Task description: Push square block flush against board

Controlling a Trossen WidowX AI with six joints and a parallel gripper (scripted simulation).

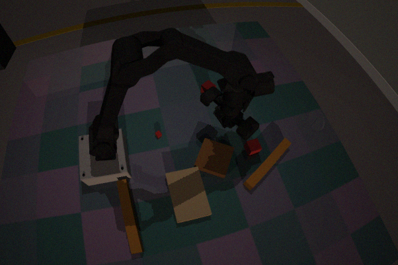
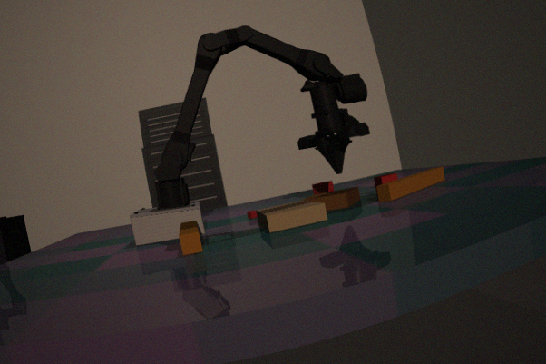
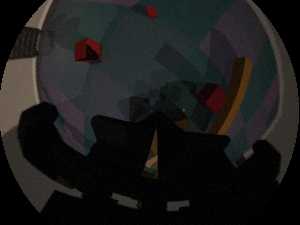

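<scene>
Nothing readable anywhere here, no labels, brands, numbers or signs on anything. Closest thing to markings is the pale horizontal stripes on the dark cabinet [image 2: 181, 149] behind the arm's base [image 2: 150, 231], and those are just plain lines, not text. It's all too dim for finer print anyway.
</scene>
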